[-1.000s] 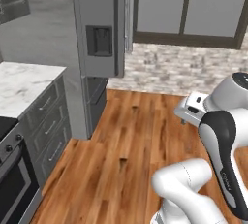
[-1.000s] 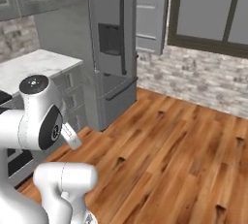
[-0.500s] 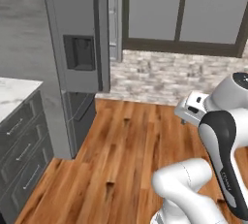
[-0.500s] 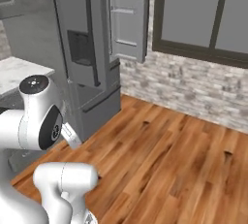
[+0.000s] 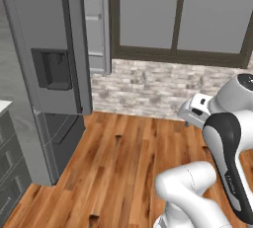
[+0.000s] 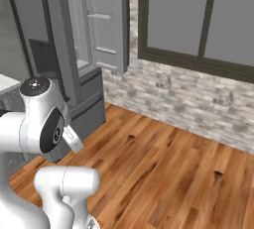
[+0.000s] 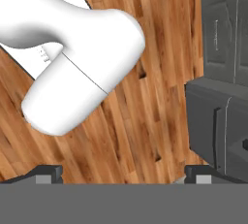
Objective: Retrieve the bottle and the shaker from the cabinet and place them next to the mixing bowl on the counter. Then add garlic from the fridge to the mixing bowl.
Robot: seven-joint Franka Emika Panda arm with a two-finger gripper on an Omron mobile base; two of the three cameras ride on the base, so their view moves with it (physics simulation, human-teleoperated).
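The grey fridge (image 5: 49, 74) stands at the left, and it also rises at the left of the right base view (image 6: 54, 49). Its upper door (image 5: 96, 19) is swung open, showing pale door shelves (image 6: 106, 20). What lies inside is hidden. My gripper (image 7: 123, 173) is tucked close to the arm and looks down at the wooden floor, open with nothing between its fingertips (image 7: 48, 172). The fridge's dark lower front (image 7: 223, 72) shows at the right of the hand view. A corner of the white counter (image 6: 7, 82) peeks in at the left. The bottle, shaker, mixing bowl, garlic and cabinet are out of view.
Wooden floor (image 5: 123, 163) stretches between me and a brick wall (image 5: 148, 89) under tall grey panels (image 6: 198, 15). Dark grey drawers (image 5: 7, 172) stand at the lower left beside the fridge.
The whole picture has shifted: the base has driven and turned, so the fridge is nearer and the counter has slid off to the left. The arm's folded pose and open gripper are unchanged.
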